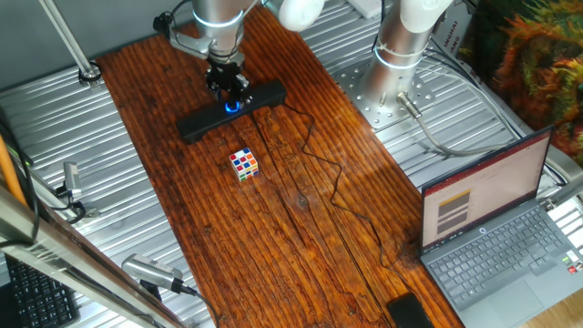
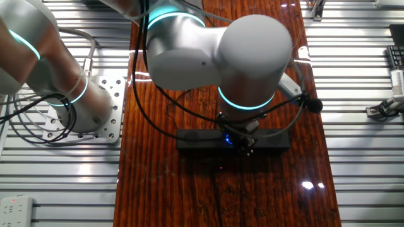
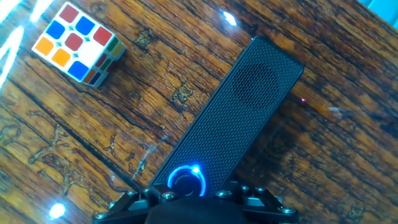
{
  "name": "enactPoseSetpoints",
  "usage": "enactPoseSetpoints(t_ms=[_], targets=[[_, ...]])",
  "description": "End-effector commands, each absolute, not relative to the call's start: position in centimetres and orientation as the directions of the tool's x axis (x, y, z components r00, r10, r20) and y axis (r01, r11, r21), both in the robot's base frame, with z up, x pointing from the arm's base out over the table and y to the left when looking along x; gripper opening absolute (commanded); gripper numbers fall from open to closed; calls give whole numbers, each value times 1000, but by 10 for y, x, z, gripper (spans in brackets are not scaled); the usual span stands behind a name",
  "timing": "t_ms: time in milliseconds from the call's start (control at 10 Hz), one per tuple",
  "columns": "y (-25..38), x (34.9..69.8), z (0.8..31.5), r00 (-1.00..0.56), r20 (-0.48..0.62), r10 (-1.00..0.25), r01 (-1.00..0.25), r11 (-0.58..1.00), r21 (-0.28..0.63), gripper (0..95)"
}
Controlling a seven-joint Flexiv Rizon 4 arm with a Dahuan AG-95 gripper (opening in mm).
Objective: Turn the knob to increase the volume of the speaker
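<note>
The speaker [image 1: 196,126] is a long black bar lying across the wooden table, also seen in the other fixed view [image 2: 196,140] and in the hand view [image 3: 249,106]. Its knob [image 3: 186,179] is a small black dial with a blue glowing ring at the bar's middle, showing as a blue glow [image 1: 233,105] [image 2: 228,139]. My gripper [image 1: 230,91] [image 2: 245,144] [image 3: 186,202] stands straight down on the knob and looks shut on it. The gripper's dark body hides the knob's near half in the hand view.
A multicoloured puzzle cube [image 1: 243,164] [image 3: 76,43] sits on the wood a short way in front of the speaker. A thin black cable [image 1: 319,169] runs from the speaker toward the table's front. An open laptop [image 1: 492,237] stands at the right, the arm's base [image 1: 401,46] behind.
</note>
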State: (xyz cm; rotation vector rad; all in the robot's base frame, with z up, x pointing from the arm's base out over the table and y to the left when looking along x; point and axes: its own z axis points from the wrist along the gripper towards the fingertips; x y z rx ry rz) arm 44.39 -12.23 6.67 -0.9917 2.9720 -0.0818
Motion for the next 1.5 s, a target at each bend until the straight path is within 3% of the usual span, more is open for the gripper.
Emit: enactPoseSetpoints(t_ms=[100,500,700,900,1100,1300,1500], targets=[[-122,440,82,-805,14,-593,-593,803,-53,570],[-118,440,114,-836,-7,-549,-548,836,-37,570],[-117,443,117,-810,-11,-586,-586,810,-36,570],[-117,450,120,-615,58,-786,-788,610,-81,570],[-116,455,126,-339,93,-936,-940,334,-65,570],[-116,455,128,-207,138,-969,-978,199,-69,570],[-116,455,128,33,155,-987,-998,-41,-46,570]])
